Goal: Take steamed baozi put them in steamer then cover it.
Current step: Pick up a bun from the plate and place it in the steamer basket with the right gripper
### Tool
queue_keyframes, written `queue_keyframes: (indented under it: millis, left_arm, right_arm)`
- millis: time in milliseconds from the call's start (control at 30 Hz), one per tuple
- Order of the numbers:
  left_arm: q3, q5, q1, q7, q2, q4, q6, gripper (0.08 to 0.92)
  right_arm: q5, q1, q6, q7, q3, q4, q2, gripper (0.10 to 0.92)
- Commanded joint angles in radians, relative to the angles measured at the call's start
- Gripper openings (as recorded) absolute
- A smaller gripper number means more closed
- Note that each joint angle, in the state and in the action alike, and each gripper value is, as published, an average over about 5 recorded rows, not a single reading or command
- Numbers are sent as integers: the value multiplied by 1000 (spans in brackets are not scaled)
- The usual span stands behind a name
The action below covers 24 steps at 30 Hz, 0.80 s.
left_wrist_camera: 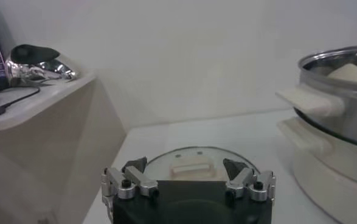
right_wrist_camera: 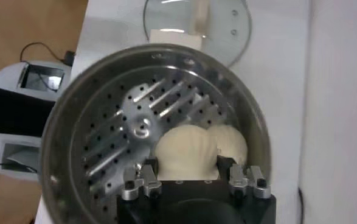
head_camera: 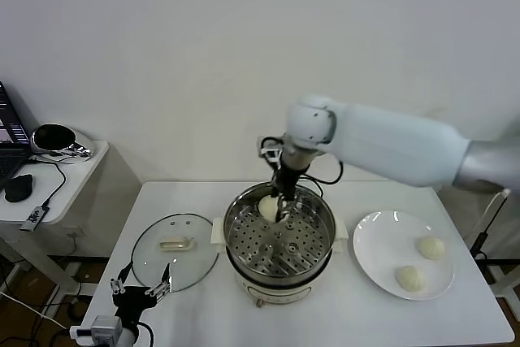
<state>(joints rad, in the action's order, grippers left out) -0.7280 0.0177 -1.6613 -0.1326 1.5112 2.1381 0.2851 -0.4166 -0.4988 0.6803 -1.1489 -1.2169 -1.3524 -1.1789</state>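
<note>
The steamer [head_camera: 279, 241] stands mid-table with its perforated tray bare in front. My right gripper [head_camera: 282, 207] reaches into its far side and is shut on a baozi [head_camera: 267, 207]. In the right wrist view that baozi [right_wrist_camera: 184, 149] sits between the fingers [right_wrist_camera: 149, 172], low over the tray. A second baozi [right_wrist_camera: 232, 143] lies against it by the pot wall. Two more baozi [head_camera: 431, 247] [head_camera: 410, 278] lie on the white plate [head_camera: 378, 241]. The cover [head_camera: 175, 241] lies flat on the table to the left of the steamer. My left gripper [head_camera: 140, 290] is open and empty near the front left edge, just short of the cover [left_wrist_camera: 193, 163].
A side table [head_camera: 57, 184] at far left holds a shiny metal bowl [head_camera: 55, 140], a laptop and a black mouse [head_camera: 18, 188]. A black cord runs behind the steamer. The steamer's handle [left_wrist_camera: 309, 100] juts toward the cover.
</note>
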Motion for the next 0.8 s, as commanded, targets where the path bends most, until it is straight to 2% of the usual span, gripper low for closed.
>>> queue_keyframes:
  millis: [33,600,800]
  left_arm:
    - [2,1,0,-1,9,15,4,823]
    - [18,0,2,-2,17,12,5,823]
    - [22,2,3,-3,18,15,6,823]
  right_arm:
    - [37,100,19,9,6,44,-98,594]
    - [98,122,15,19,46,98,-144,598]
    - [101,111,1,13,57,60,-115,719]
